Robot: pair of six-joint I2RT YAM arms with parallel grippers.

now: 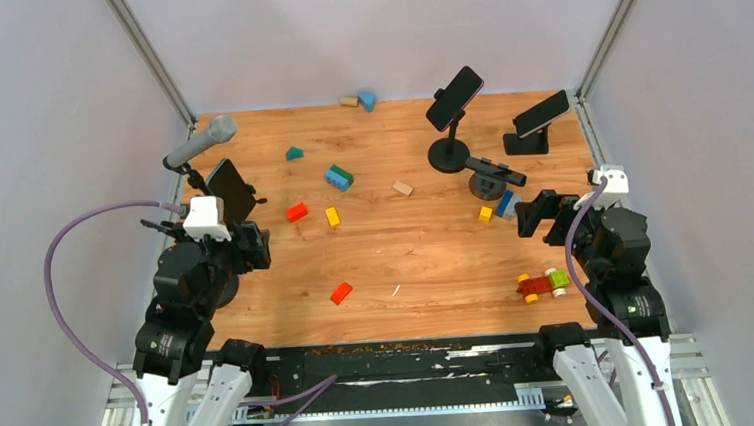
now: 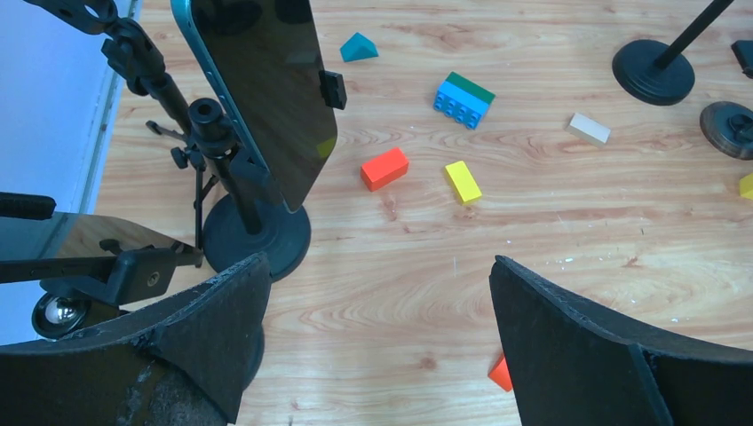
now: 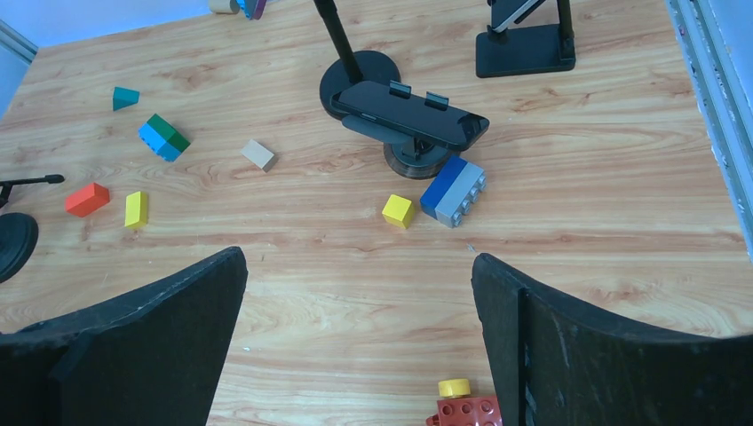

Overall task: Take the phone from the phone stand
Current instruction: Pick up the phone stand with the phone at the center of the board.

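Left gripper (image 2: 377, 271) was seen spread wide, empty, beside phone (image 2: 266, 89) clamped in stand (image 2: 257, 232) at left edge; right gripper (image 3: 357, 262) likewise spread, empty.

No readable text, labels or numbers anywhere.

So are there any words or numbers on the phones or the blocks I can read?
None can be read.
The upright phone shows only a dark, blank screen, and so does the flat phone.
The red block and yellow block are plain, with no letters or numbers.
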